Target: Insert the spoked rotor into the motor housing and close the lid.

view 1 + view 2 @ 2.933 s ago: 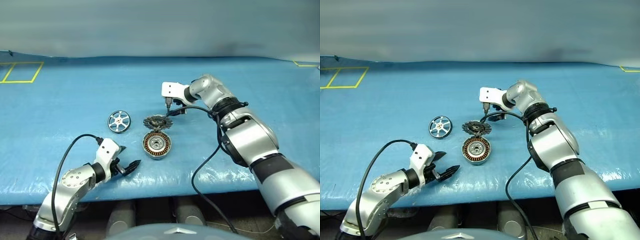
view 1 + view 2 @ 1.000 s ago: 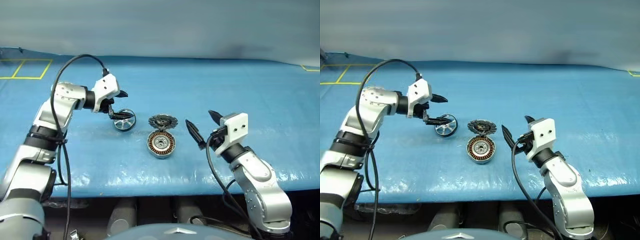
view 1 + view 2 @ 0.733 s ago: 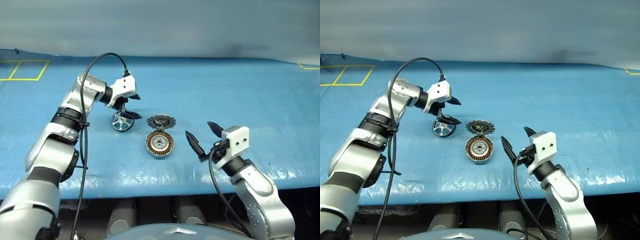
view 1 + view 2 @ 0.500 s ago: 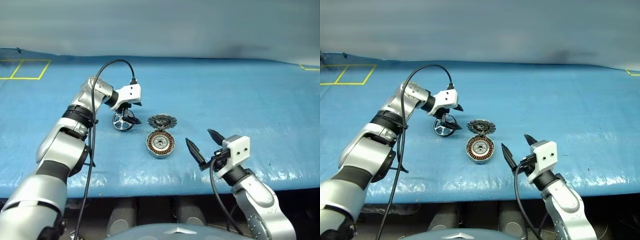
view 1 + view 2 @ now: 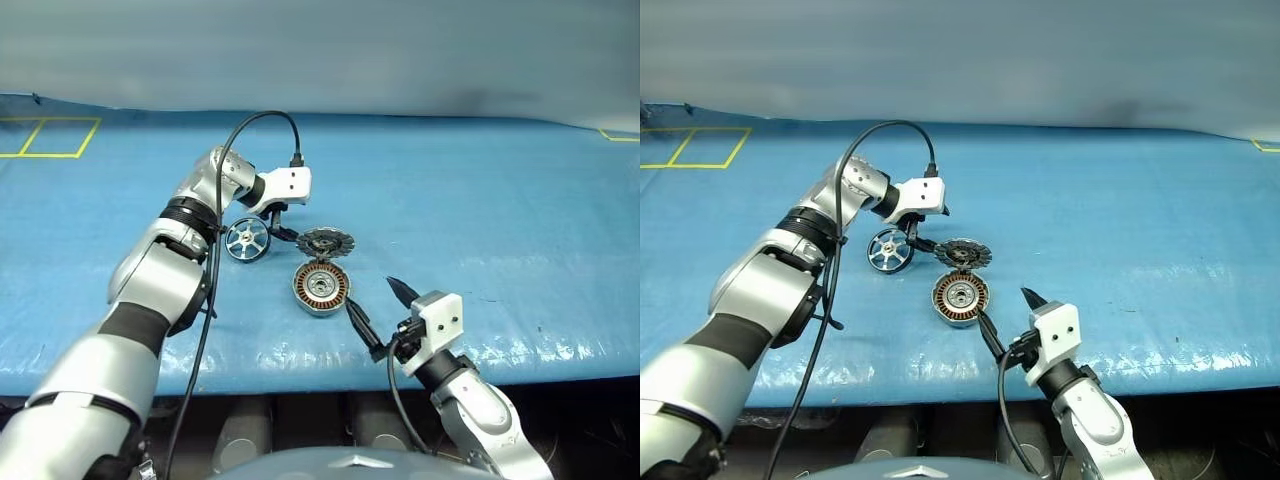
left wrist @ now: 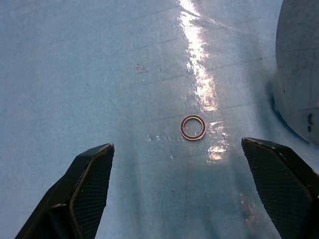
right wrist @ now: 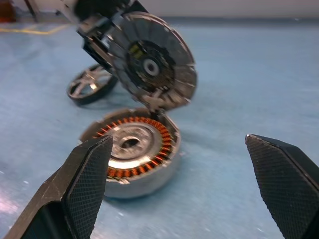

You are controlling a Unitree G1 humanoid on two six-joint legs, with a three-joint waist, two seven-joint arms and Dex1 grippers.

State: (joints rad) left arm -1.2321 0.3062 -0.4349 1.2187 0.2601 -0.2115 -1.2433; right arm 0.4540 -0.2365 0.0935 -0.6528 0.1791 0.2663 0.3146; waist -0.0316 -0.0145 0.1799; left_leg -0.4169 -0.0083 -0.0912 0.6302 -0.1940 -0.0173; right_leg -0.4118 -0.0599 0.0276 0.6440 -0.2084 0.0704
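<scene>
The motor housing [image 5: 320, 287] holds copper windings only, lid [image 5: 322, 242] raised open.

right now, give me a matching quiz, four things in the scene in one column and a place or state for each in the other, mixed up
Things:
1. spoked rotor
2. motor housing
3. lid
4. right end effector

Places or states:
A. swung up, ribbed face showing
B. open, at the near table edge
C. flat on the mat, beside the left end effector
D. open-topped, copper windings showing

Pairs: 1-C, 2-D, 3-A, 4-B
</scene>
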